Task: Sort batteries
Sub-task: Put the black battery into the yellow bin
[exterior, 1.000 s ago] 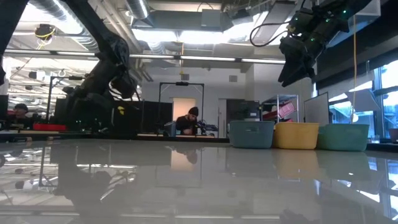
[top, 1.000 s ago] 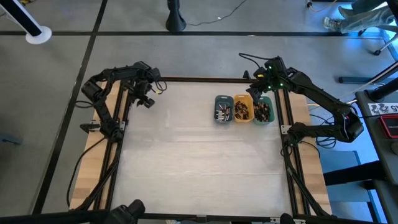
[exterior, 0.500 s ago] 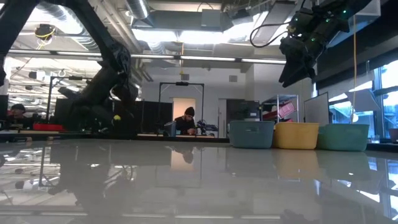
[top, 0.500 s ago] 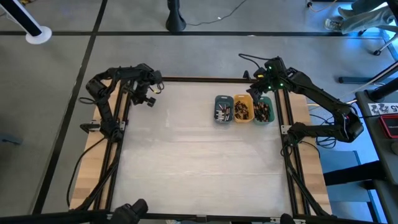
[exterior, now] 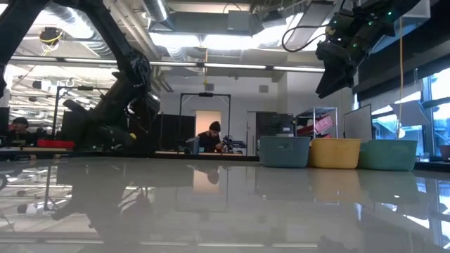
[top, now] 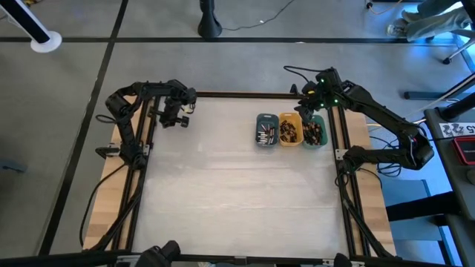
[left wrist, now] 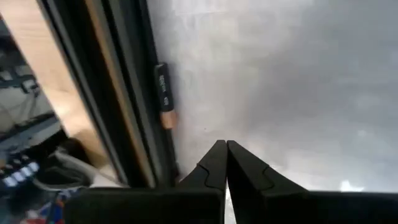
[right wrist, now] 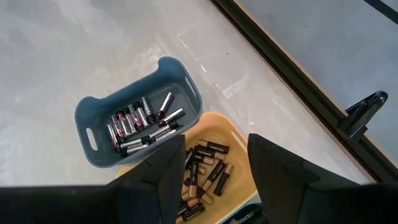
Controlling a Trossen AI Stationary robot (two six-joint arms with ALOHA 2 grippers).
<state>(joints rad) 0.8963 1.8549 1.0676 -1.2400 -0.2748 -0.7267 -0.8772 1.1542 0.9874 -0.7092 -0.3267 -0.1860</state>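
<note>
Three small trays stood side by side in the upper right of the overhead frame, on a pale counter (top: 237, 193): a slate-blue tray (top: 266, 130), an orange tray (top: 289, 130) and a green tray (top: 315, 132), each touching its neighbour. The batteries (right wrist: 142, 123) lay heaped inside them; silvery and dark cells with reddish marks filled the blue tray, and dark cells with coppery ends (right wrist: 202, 168) lay in the orange one.

The right hand (top: 306, 109) hung above the trays, over the orange and green ones, its two fingers (right wrist: 280, 168) standing apart with nothing between them. The left hand (top: 180, 119) sat at the upper left of the overhead frame, near the counter's far left corner and well apart from the trays, its fingers (left wrist: 214, 165) pressed together and empty.

In the level view, a person (exterior: 213, 138) sat in the room behind the counter, at centre frame.
</note>
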